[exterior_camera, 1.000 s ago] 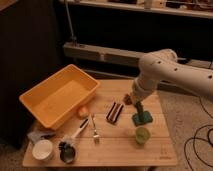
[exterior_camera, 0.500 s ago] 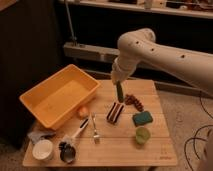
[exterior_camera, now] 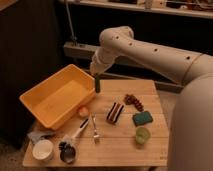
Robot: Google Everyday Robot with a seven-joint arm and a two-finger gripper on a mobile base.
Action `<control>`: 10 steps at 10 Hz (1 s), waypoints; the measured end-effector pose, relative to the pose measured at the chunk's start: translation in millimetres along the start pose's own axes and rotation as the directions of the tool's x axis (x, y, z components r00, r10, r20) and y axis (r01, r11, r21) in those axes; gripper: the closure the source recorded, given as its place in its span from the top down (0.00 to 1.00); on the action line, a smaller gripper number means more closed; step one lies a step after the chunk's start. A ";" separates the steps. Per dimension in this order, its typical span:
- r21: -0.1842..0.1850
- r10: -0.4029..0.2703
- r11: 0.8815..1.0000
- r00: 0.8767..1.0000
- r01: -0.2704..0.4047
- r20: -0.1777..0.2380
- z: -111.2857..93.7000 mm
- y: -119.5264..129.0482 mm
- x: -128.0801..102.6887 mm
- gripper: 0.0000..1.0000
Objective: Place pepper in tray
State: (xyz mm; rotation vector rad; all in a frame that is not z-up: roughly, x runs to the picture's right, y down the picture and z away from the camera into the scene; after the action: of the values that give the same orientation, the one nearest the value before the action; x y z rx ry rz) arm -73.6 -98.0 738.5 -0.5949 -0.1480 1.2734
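so the arm's swung a good way left over the last second, from out over the sponge (exterior_camera: 144, 118) side of the tabletop (exterior_camera: 125, 150) to right at the near-right corner of the tray (exterior_camera: 37, 100). the pepper (exterior_camera: 98, 83) has come along with it, lifted off the wood and carried, so the pickup part looks done and what's left is really just the drop. the claw (exterior_camera: 96, 72) is clamped shut on the pepper, pinching its top end, and the pepper hangs pretty much straight down under it, upright, dark green and slim. as far as i can tell the lower tip sits about level with the tray's right wall, just beside or barely over the rim, not properly above the tray floor yet. my guess is it needs a bit more travel to the left before letting go, otherwise it could clip the sloped wall and bounce back onto the tabletop. everything else, the cup (exterior_camera: 142, 135), the fork (exterior_camera: 94, 128), the brown bar thing (exterior_camera: 115, 112), sits well clear of the path, so no drama there.
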 end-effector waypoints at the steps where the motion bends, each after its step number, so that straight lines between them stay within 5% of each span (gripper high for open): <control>1: -0.025 -0.005 1.000 1.000 0.005 0.012 10.9 5.6 -8.9 0.17; 4: -0.129 -0.035 0.991 0.999 0.040 0.035 53.3 30.2 -31.5 0.17; 8: -0.228 -0.078 0.969 0.995 0.091 0.067 107.6 33.6 -20.0 0.18; 10: -0.233 -0.104 0.966 0.993 0.115 0.060 139.4 38.2 -4.8 0.36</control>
State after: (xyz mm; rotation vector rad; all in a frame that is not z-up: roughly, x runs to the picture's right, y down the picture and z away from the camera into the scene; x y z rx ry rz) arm -166.7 -49.2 838.0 -0.7510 -0.3713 1.1709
